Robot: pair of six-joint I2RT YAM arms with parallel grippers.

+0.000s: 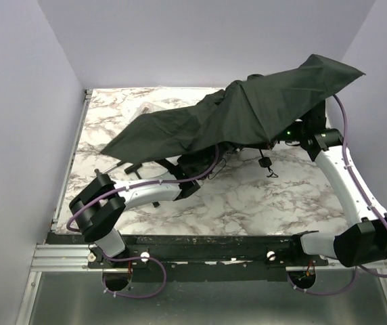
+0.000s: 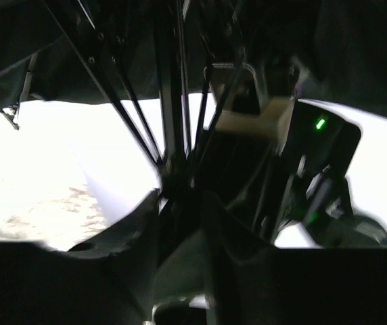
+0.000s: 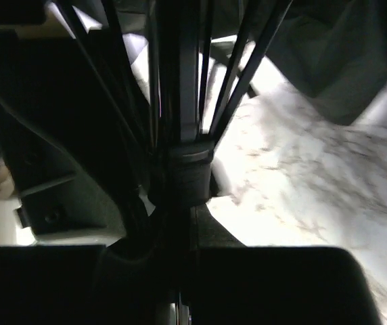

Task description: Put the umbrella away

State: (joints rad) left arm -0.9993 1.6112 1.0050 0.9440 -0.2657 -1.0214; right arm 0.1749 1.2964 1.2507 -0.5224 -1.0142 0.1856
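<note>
From the near edge of the table [image 1: 247,196] we follow both arms in under the umbrella [image 1: 247,112], which lies open across the middle and reaches up past the far right corner. Nearest us, the left gripper [image 2: 180,223] has its dark fingers [image 2: 129,233] on either side of the point where the shaft [image 2: 170,81] and ribs [image 2: 122,108] meet. The wrist view is too blurred and dark for us to tell whether it pinches or merely straddles. A little further in, the right gripper [image 3: 180,230] looks pressed together on the shaft just below the sliding collar [image 3: 188,162]. Beyond them the canopy [image 1: 180,125] is dark grey-green, slack and creased. Its left lobe hangs above the marble near the left edge, and its right lobe is lifted high. We judge the task barely begun: nothing is folded, the ribs stand fanned out, and collapsing, wrapping and stowing all remain.
</note>
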